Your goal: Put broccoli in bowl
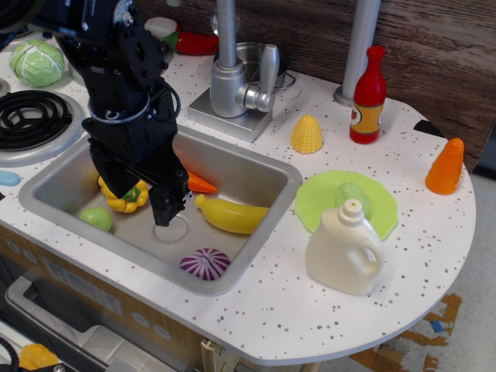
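The broccoli (350,191) is a pale-green rounded lump lying on the flat lime-green plate (324,203) at the right of the counter, partly hidden by the cap of a white jug. A light-blue sliver (6,178) shows at the left edge of the frame; I cannot tell if it is the bowl. My black gripper (138,194) hangs over the left part of the sink, far left of the broccoli. Its fingers (168,205) are spread apart, with a yellow toy (128,198) between and below them. The gripper holds nothing that I can see.
The steel sink (256,174) holds a lime-green ball (97,218), a banana (231,215), an orange carrot (201,184) and a purple onion (204,264). The white jug (345,252) stands in front of the plate. A faucet (232,77), corn (306,135), red bottle (368,97), orange cone (446,167), cabbage (37,62) and burner (31,120) surround the sink.
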Motion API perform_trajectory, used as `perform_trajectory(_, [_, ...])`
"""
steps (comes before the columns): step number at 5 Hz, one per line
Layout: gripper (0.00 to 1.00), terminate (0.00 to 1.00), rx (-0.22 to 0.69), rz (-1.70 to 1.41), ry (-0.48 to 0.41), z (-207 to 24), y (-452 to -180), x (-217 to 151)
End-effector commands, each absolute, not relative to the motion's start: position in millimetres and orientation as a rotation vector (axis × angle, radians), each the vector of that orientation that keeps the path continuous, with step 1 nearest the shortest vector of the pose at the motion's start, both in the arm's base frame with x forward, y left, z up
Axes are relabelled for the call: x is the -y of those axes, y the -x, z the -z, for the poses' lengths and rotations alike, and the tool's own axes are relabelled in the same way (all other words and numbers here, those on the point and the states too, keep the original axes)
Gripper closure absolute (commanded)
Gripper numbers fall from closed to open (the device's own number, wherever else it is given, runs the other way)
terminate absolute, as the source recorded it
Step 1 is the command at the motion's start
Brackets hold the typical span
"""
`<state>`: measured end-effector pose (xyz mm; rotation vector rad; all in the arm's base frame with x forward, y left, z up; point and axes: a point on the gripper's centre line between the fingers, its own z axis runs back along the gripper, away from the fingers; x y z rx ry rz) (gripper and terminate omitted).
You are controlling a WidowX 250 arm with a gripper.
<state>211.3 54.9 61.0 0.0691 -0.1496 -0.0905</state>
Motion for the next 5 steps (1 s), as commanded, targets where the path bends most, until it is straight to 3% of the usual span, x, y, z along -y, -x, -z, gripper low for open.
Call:
perform_trajectory(1, [0.0, 0.0, 0.15, 0.09, -0.069, -61, -211, -55])
perform_trajectory(3, [0.0, 0.0, 0.168, 0.163, -0.096, -79, -282, -55])
perform_trajectory(4, [0.0, 0.0, 0.195, 0.177, -0.065, -85, -316, -35])
perform_trajectory(5, [0.0, 0.0, 0.2, 0.133, -0.04, -85, -336, 9])
